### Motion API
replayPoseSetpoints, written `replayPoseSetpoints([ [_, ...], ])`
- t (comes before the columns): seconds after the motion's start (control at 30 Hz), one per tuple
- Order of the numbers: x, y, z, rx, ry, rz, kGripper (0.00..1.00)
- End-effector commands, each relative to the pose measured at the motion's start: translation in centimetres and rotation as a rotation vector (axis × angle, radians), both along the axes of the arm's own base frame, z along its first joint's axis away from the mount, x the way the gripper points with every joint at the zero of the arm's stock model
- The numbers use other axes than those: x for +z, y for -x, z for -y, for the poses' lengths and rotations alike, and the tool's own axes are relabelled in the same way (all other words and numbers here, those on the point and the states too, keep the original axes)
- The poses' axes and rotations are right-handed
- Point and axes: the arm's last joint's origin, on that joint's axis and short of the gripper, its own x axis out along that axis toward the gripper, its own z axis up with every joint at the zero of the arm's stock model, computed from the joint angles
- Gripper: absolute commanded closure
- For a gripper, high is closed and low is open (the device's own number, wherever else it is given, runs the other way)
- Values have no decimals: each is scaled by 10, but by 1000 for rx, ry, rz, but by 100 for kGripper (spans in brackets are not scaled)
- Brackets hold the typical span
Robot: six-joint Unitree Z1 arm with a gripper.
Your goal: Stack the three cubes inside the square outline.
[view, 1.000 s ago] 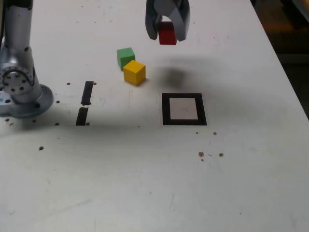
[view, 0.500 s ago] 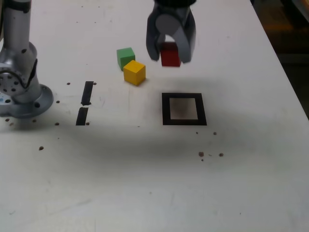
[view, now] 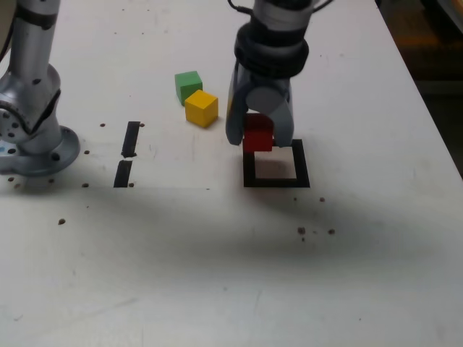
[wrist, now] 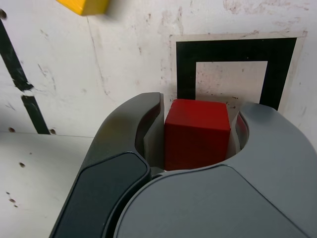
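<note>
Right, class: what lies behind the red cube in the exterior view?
Behind the red cube, part of the square outline's far edge is covered. Its near edge and much of its white centre show; what the cube and gripper hide cannot be seen.

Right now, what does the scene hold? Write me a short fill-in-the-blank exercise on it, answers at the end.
The end effector grips the ____ cube.
The yellow cube sits beside the ____ cube.
The square outline has a ____ border.
In the exterior view, the two short strips lie to the ____ of the square outline.
Missing words: red; green; black; left
</note>
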Motion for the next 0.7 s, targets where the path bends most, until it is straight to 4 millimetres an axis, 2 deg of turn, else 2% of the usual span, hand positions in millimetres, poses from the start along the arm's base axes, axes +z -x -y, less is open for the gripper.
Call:
replayPoseSetpoints([
  [0.0, -2, -4, 1, 13, -3, 0, 79],
  [0.3, -5, -11, 3, 22, -10, 5, 79],
  [0.67, -23, -22, 4, 23, -9, -9, 76],
])
